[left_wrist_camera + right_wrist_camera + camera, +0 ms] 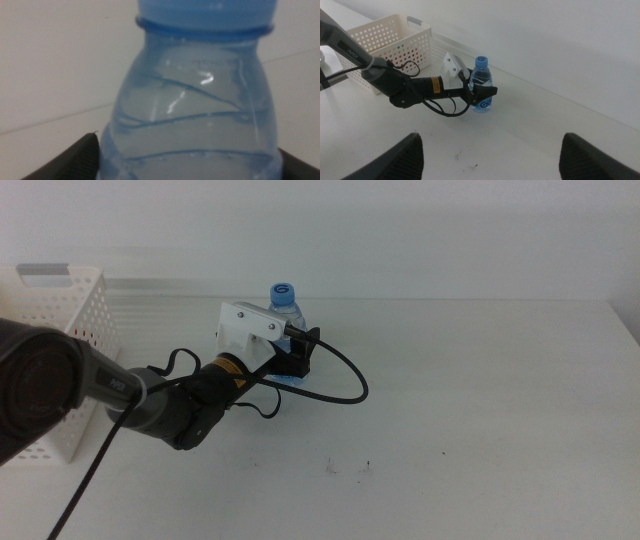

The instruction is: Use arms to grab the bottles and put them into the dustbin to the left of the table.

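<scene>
A small clear water bottle [284, 298] with a blue cap and blue label stands upright on the white table [480, 410], a little left of the middle. My left gripper [300, 356] has reached it from the left. In the left wrist view the bottle [195, 100] fills the picture, and the left gripper [187, 145] is open with one dark jaw close on each side of it. The right wrist view shows the same bottle [481, 75] with the left gripper [483, 93] around its lower half. My right gripper [491, 137] hangs open and empty, well back from the bottle.
The white perforated dustbin [60, 300] stands at the table's left edge, behind the left arm; the right wrist view also shows this dustbin [395, 35]. A thick black cable [345, 380] loops from the left wrist onto the table. A few dark specks [330, 467] mark the tabletop.
</scene>
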